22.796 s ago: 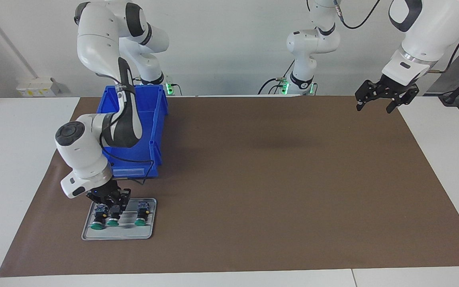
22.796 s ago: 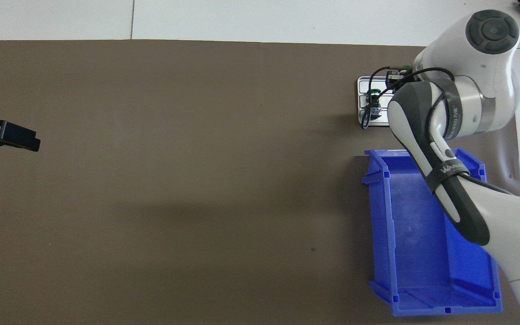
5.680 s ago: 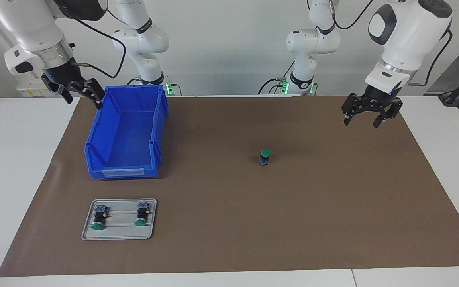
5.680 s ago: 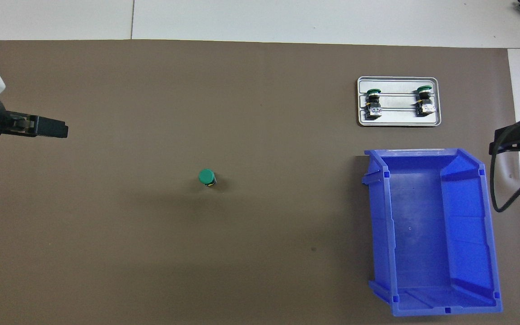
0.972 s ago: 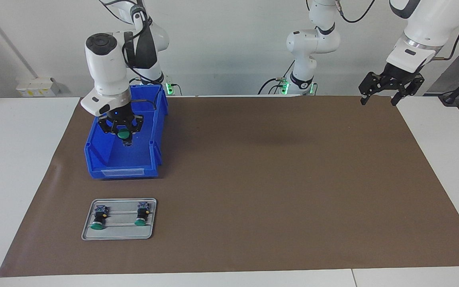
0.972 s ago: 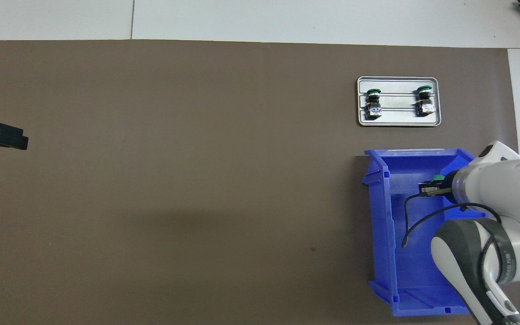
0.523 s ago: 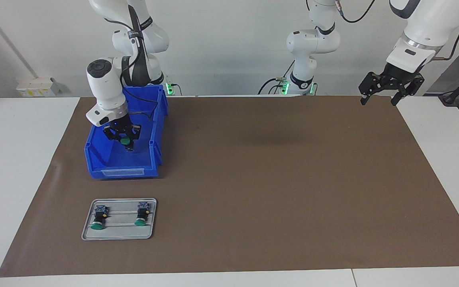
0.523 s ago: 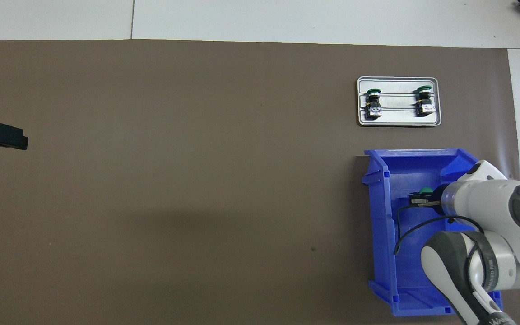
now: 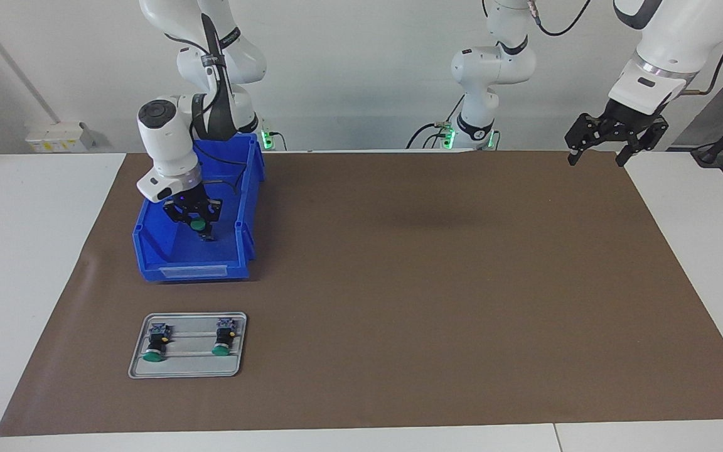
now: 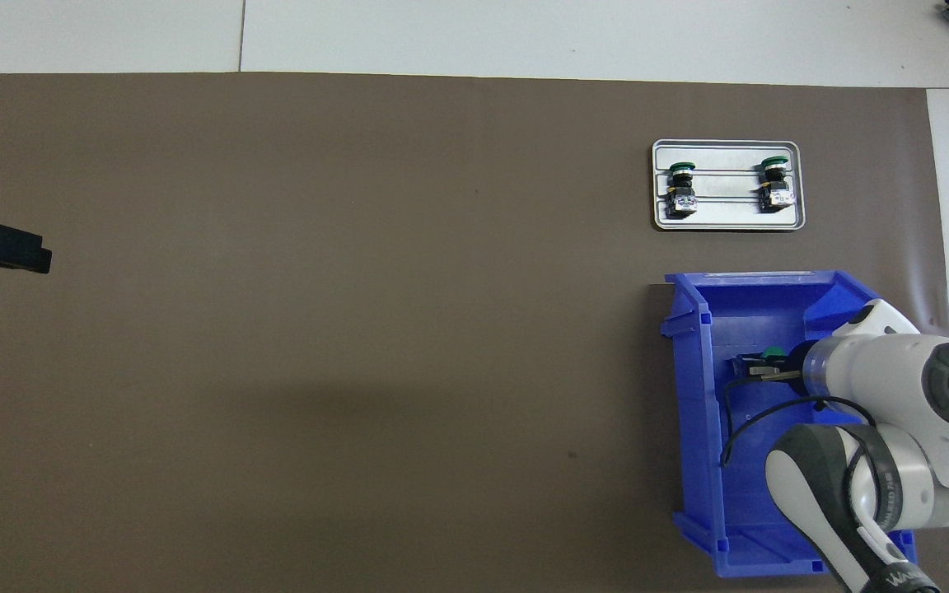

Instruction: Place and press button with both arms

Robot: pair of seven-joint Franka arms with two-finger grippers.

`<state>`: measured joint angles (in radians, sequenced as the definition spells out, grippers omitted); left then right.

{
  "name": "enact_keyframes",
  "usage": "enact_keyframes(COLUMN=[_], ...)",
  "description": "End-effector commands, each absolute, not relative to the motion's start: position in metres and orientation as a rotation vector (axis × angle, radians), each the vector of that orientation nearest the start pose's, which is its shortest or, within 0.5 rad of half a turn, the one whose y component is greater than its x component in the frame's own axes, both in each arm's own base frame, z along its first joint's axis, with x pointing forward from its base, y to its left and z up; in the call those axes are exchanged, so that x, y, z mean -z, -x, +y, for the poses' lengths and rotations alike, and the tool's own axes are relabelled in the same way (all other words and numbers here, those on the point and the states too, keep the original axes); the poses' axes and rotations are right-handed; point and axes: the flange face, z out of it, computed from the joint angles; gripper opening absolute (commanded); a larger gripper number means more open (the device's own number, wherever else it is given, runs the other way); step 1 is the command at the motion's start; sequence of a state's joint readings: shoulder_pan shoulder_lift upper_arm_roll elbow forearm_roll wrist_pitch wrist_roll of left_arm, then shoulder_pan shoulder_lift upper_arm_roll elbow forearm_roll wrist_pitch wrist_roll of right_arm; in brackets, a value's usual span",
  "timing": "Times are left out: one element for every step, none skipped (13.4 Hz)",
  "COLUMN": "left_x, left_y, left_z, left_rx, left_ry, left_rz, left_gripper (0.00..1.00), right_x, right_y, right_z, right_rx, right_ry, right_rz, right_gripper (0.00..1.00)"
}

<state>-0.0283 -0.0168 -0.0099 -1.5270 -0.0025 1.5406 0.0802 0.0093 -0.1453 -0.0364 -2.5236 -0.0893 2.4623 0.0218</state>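
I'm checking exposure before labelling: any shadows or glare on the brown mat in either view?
Facing view: a soft dark shadow patch on the mat toward the left arm's end; green lights glow at both arm bases. Overhead view: a broad faint shadow band across the mat, and a pale shine on it beside the blue bin.

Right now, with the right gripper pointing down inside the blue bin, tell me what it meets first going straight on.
Probably the floor of the blue bin: the right gripper holds the button low inside it, with nothing else visible beneath. The remaining gap is unclear.
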Motion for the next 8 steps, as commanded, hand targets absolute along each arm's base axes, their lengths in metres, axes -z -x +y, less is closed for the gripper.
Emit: enact_keyframes(left_x=[-0.652,-0.652,-0.652,-0.652,-0.652,-0.652,-0.652,-0.652], left_y=[-0.537,-0.537,-0.537,-0.537,-0.537,-0.537,-0.537,-0.537], left_z=[-0.018,-0.018,-0.018,-0.018,-0.018,-0.018,-0.018,-0.018], left_rx=[0.056,0.056,0.056,0.056,0.056,0.056,0.056,0.056], left_ry=[3.15,3.15,3.15,3.15,3.15,3.15,3.15,3.15], left_rz=[0.17,0.17,0.17,0.17,0.17,0.17,0.17,0.17], left_gripper=[1.0,1.0,1.0,1.0,1.0,1.0,1.0,1.0], right_x=[-0.345,-0.352,-0.363,-0.377,-0.395,-0.412,-0.434,-0.456], right_y=[-0.456,-0.458,-0.462,-0.468,-0.474,-0.48,-0.485,-0.492], right_z=[-0.01,-0.008,-0.008,-0.007,-0.007,-0.007,-0.008,-0.009], right_rx=[0.163,0.174,0.186,0.184,0.17,0.153,0.145,0.146], right_ry=[3.18,3.18,3.18,3.183,3.186,3.189,3.191,3.193], right_rz=[-0.018,-0.012,-0.013,-0.017,-0.012,-0.006,0.002,0.02], right_gripper=[1.0,1.0,1.0,1.0,1.0,1.0,1.0,1.0])
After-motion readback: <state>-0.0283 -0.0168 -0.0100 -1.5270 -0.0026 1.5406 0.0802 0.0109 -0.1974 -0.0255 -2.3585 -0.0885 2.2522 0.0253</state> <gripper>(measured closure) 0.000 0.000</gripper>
